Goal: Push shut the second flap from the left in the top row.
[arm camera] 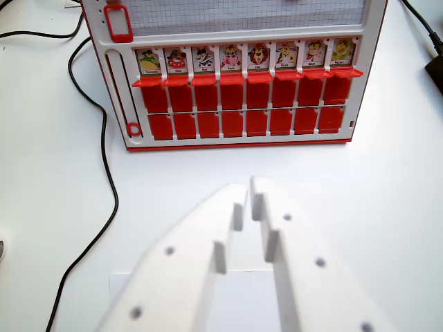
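Gripper (248, 188) nearly closed, well short of second flap (176, 62), up-left

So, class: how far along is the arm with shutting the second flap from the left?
Done: nothing yet. The second flap stands open like the rest of its row, picture showing. In hand: the gripper hangs over the white table, short of the board, jaws nearly closed, holding nothing. Left: reach the flap and push it shut.

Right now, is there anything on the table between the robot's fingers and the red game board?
No. In the wrist view, only bare white table lies between the gripper and the game board. The black cable runs off to the wrist view's left.
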